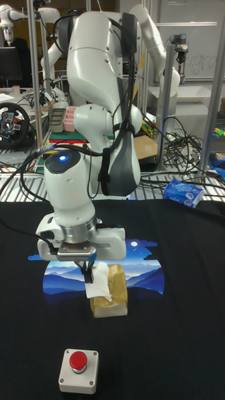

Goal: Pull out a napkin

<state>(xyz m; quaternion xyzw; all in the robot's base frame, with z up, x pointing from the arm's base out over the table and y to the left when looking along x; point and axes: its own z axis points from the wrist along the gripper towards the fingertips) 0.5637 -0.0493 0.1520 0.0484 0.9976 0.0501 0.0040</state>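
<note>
A tan napkin pack (pixel 111 292) lies on the blue mountain print of the black cloth (pixel 175 325). A white napkin (pixel 98 282) sticks up from its left side. My gripper (pixel 87 270) hangs straight down over the pack's left end, and its fingers are shut on the top of the napkin. The lower part of the napkin hangs against the pack.
A grey box with a red button (pixel 79 369) sits near the front edge. A blue tissue packet (pixel 184 191) lies at the back right of the cloth. Behind the table stand metal frames, cables and a steering wheel (pixel 14 124).
</note>
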